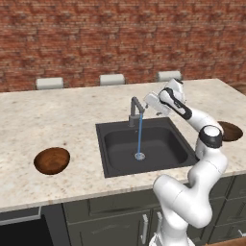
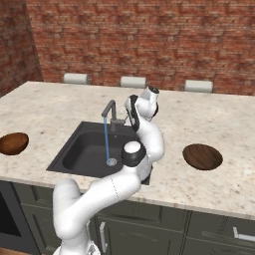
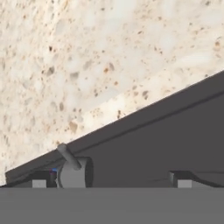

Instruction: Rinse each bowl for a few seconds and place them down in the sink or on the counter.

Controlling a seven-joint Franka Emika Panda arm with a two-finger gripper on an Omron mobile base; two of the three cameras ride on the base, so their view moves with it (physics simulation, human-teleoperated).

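Open beige speckled worktop [image 1: 72, 125] all around square black sink [image 1: 166, 149], blue water stream [image 1: 140, 134] falling inside. Two reddish-brown wooden bowls [image 1: 52, 160] [image 2: 202, 156] on worktop, either side, well apart. Claw [image 3: 109, 178] near grey faucet [image 1: 136, 110], spread apart, empty.

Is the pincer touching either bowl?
Apart. Left base view: pincer sits by the faucet; bowls lie far off on the counter.

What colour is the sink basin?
Matte black sink, clearest in the left base view.
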